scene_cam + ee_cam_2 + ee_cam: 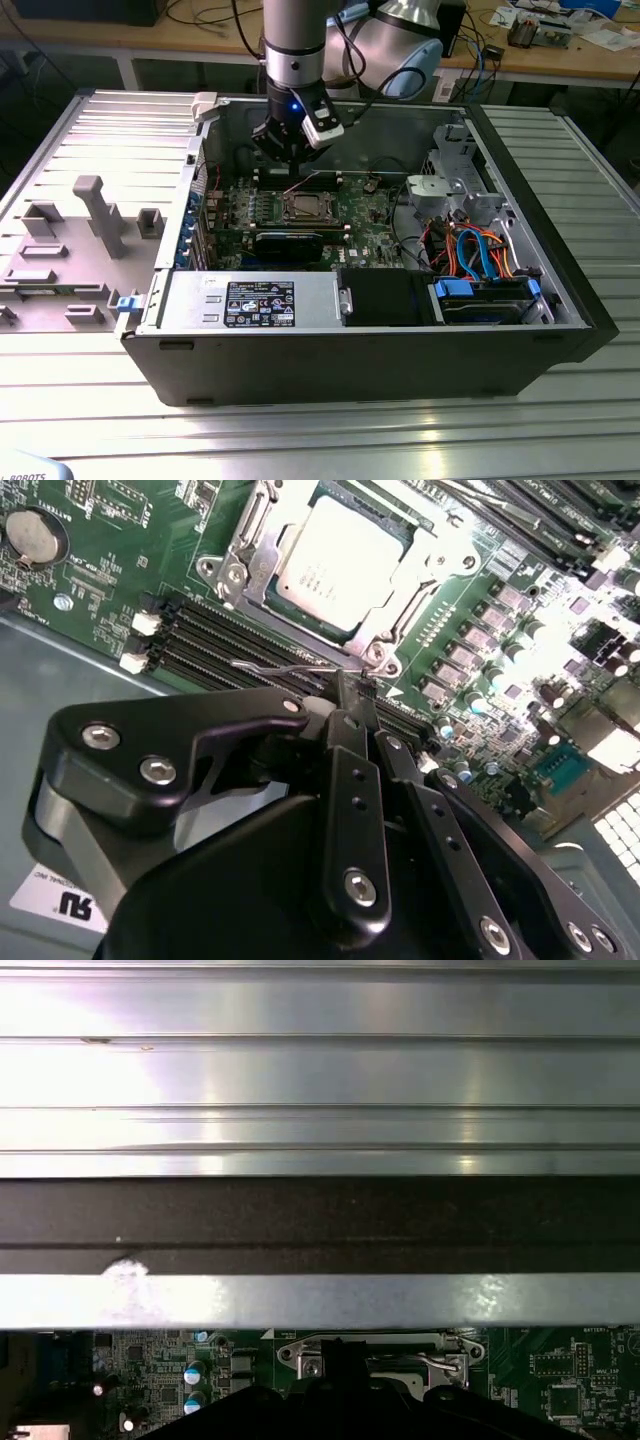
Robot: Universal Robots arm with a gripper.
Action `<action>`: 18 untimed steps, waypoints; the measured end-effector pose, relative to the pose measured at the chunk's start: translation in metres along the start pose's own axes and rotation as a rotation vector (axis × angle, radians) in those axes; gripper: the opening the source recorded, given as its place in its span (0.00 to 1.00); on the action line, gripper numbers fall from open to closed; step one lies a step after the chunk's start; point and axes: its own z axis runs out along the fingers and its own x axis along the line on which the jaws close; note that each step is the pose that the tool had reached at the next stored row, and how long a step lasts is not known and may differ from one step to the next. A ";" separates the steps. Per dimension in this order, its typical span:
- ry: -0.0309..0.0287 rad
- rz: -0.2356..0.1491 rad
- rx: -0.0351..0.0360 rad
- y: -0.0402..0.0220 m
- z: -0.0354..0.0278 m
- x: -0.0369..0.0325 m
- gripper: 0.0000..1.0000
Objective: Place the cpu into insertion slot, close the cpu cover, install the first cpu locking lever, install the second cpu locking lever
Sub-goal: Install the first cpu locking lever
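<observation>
A: Open computer case [560,290] on the ribbed table [320,440], green motherboard [370,215] inside. Where's the arm?

B: Gripper [350,695] hangs just behind the insertion slot [305,207], fingers pinched together on a thin wire locking lever [275,667].

A: And the chip?

B: The cpu [330,565] sits in the socket, cpu cover [400,600] down around it.
</observation>
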 end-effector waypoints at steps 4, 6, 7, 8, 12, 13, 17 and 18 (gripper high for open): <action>-0.0001 0.001 0.0000 0.0009 0.0011 -0.0017 0.11; -0.0001 0.001 0.0002 0.0013 0.0014 -0.0029 0.11; 0.0000 0.001 0.0008 0.0015 0.0016 -0.0035 0.11; 0.0000 0.001 0.0019 0.0017 0.0018 -0.0046 0.11; 0.0000 0.001 0.0049 0.0018 0.0030 -0.0067 0.11; 0.0000 0.001 0.0054 0.0018 0.0035 -0.0076 0.11; -0.0003 0.001 0.0061 0.0019 0.0046 -0.0103 0.11; -0.0002 0.001 0.0061 0.0019 0.0049 -0.0110 0.11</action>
